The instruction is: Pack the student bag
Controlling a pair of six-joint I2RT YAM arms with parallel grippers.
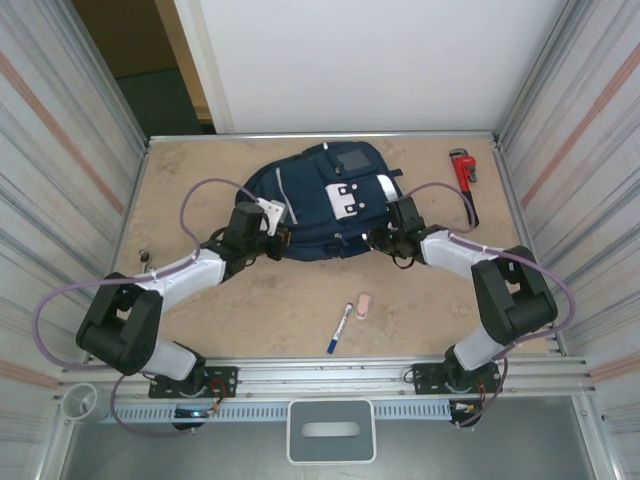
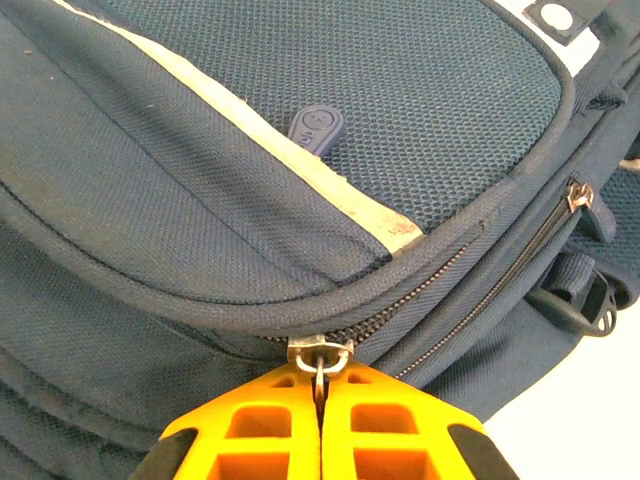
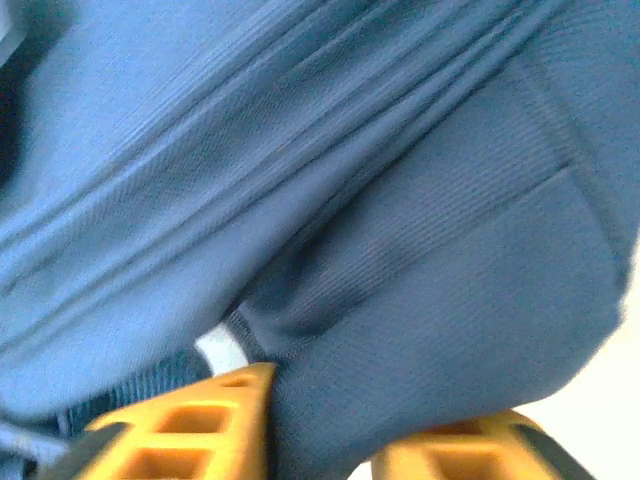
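The left end effector (image 2: 320, 405) is clamped shut on the small metal zipper pull (image 2: 320, 360) of the large navy-blue fabric student bag (image 1: 320, 195), which lies on the far middle of the worktop (image 1: 250, 300). The right end effector (image 3: 372, 412) pinches a fold of the bag's cloth. The bag looks soft and floppy, so the pulls and seams are the better places to grip.

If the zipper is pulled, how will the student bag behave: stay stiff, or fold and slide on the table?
Probably floppy: the student bag is soft woven fabric, and a fold bunches between the right hand's fingers. Lying loose on the table, it may slide when the left hand tugs its zipper pull.
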